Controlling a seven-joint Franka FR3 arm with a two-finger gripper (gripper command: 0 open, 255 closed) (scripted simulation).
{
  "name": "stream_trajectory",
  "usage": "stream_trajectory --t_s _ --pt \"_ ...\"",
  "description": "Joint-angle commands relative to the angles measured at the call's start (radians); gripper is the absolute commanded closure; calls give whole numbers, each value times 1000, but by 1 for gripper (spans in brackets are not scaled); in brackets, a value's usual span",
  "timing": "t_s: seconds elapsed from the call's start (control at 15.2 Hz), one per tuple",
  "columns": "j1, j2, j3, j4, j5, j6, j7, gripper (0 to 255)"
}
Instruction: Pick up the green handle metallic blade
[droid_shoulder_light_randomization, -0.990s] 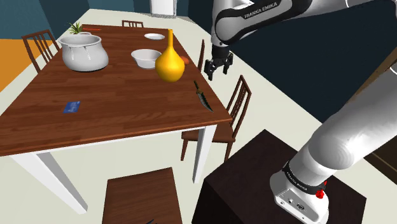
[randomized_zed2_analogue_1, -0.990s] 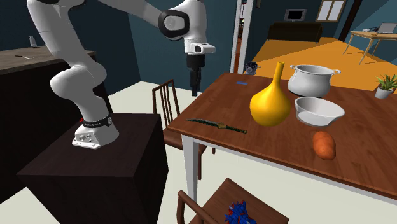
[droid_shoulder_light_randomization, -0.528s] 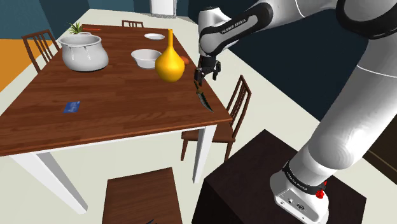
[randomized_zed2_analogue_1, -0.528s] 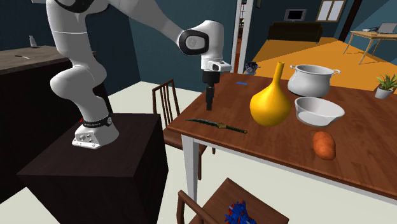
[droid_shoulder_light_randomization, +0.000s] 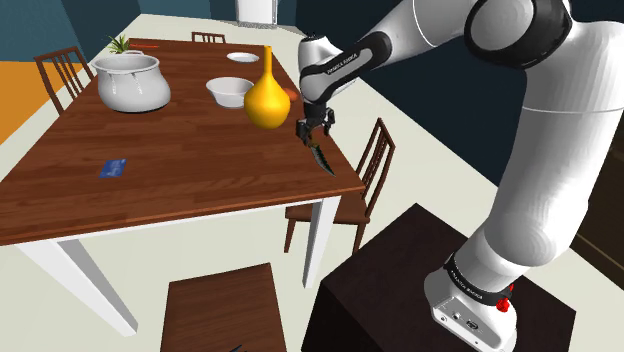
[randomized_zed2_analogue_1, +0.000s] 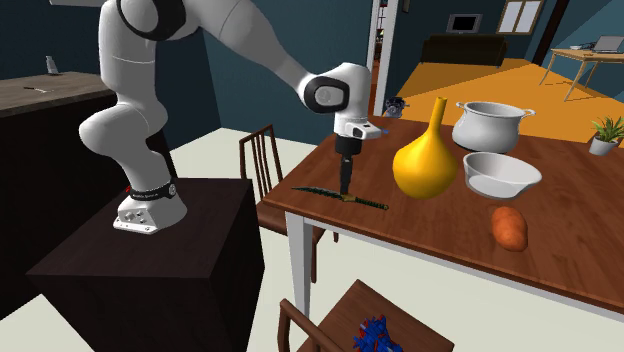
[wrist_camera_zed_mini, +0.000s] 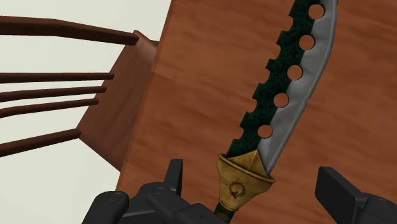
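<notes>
The knife (droid_shoulder_light_randomization: 322, 157) lies flat near the table's edge, with a grey pierced blade (wrist_camera_zed_mini: 294, 95), a dark green serrated back and a gold guard (wrist_camera_zed_mini: 245, 177). Its handle is mostly hidden under my hand. In the second exterior view the knife (randomized_zed2_analogue_1: 370, 203) points away from the yellow vase. My black gripper (droid_shoulder_light_randomization: 312, 134) (randomized_zed2_analogue_1: 346, 188) hangs straight down over the guard end, just above the tabletop. In the wrist view the gripper (wrist_camera_zed_mini: 254, 191) is open, with one finger on each side of the guard and neither touching it.
A yellow long-necked vase (droid_shoulder_light_randomization: 266, 95) stands beside the gripper. Farther back are a white bowl (droid_shoulder_light_randomization: 229, 91) and a white pot (droid_shoulder_light_randomization: 131, 82). An orange tuber (randomized_zed2_analogue_1: 509, 228) and a blue card (droid_shoulder_light_randomization: 113, 167) lie on the brown table (droid_shoulder_light_randomization: 200, 170). A wooden chair (droid_shoulder_light_randomization: 368, 165) stands beside the table edge.
The arm has swung from above the chair in over the table and come down onto the knife's guard end. The fingers have stayed apart and the knife has not moved.
</notes>
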Motion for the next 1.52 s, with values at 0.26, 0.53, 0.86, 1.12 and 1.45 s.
stream_trajectory --t_s 0.26,0.53,0.86,1.12,1.45 --pt "1 48 -6 -7 -13 54 14 0" --pt "2 51 -6 -4 -13 54 15 255" --pt "2 49 -6 -6 -13 54 15 255" --pt "0 32 -4 -2 -8 33 8 255" --pt "-1 -6 1 14 3 -19 -6 255"
